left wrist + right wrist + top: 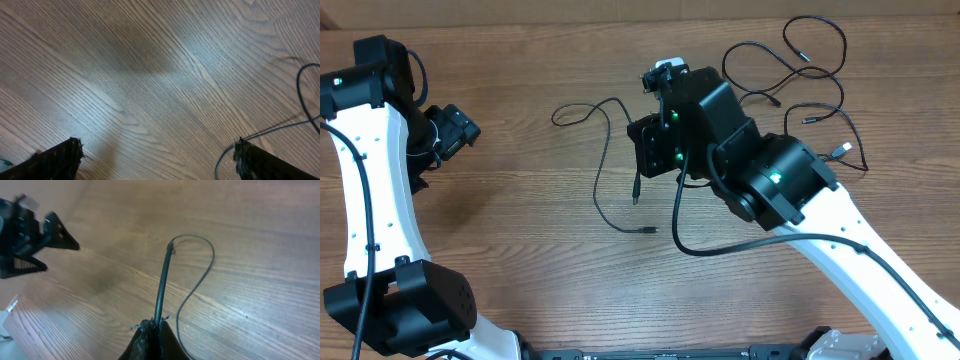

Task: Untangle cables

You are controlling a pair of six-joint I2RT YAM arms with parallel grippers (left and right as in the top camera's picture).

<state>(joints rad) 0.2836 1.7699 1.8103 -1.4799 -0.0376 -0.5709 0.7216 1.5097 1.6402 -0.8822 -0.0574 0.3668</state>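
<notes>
Thin black cables lie loose on the wooden table. One strand (601, 165) runs from the middle left down to a plug near the front. My right gripper (640, 162) is shut on this cable (161, 287) close to its plug end; in the right wrist view the cord rises from the jaws (154, 327) and loops back down. Further cables (800, 70) lie in loose loops at the back right. My left gripper (460, 130) is open and empty at the far left, with bare wood between its fingers (157, 157). A cable loop (301, 95) shows at the right edge of the left wrist view.
The left gripper (30, 235) shows at the upper left of the right wrist view. The right arm's own thick black cable (685, 235) hangs over the table. The table's back edge (520, 20) runs along the top.
</notes>
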